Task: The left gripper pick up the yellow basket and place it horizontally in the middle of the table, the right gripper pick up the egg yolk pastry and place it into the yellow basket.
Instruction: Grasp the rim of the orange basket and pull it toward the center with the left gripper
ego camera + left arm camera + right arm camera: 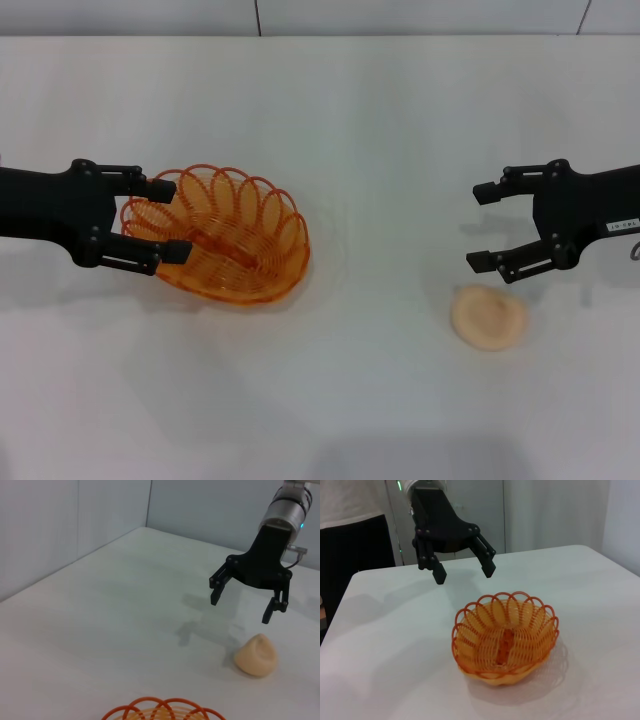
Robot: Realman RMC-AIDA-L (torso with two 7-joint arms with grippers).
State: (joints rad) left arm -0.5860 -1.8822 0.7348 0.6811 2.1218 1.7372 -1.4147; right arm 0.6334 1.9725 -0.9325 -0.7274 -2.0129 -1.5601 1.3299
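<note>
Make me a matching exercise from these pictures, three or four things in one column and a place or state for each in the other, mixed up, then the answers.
1. left gripper
2. yellow basket
3. egg yolk pastry
4. right gripper

A. lies bare on the table, outside the basket
B. open, above the pastry
C. empty, upright
D. open, fingers at the basket's rim

Pairs: 1-D, 2-C, 3-A, 4-B

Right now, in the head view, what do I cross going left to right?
Left pincer → basket → pastry → right pincer, all on or above the table.
</note>
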